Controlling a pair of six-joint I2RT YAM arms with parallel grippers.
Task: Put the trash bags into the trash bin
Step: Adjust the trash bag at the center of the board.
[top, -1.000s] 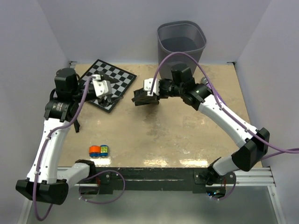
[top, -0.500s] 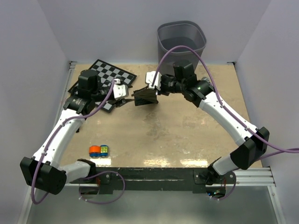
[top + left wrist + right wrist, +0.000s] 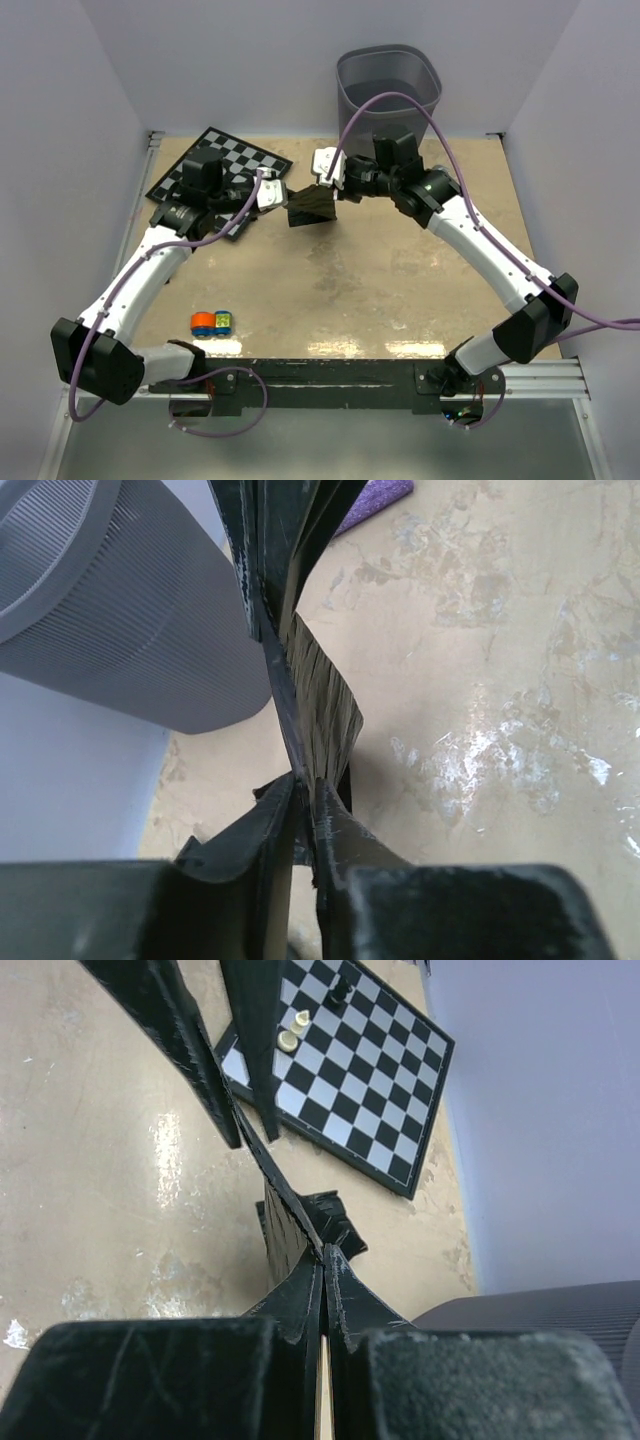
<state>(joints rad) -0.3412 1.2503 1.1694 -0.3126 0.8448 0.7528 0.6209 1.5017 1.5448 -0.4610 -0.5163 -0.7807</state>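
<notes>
Fingers of right gripper [image 3: 323, 188] pinch trash bag [image 3: 310, 210] at right end; left gripper [image 3: 284, 202] pinches left end. Bag spans between them; trash bin [image 3: 392, 115] beyond, nearer right arm.

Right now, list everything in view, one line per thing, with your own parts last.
trash bag: one, black, folded, held above the table's middle between both grippers
trash bin: one, grey mesh, far edge, right of centre
chessboard: one, black and white, far left, partly under the left arm
chess pieces: three seen, two pale and one black, on the chessboard
small toy: one, orange and blue, near left
purple thing: one, cut off at the top of the left wrist view, cannot tell what
table: one, tan
left gripper: one, black fingers, shut on the trash bag
right gripper: one, black fingers, shut on the trash bag
</notes>
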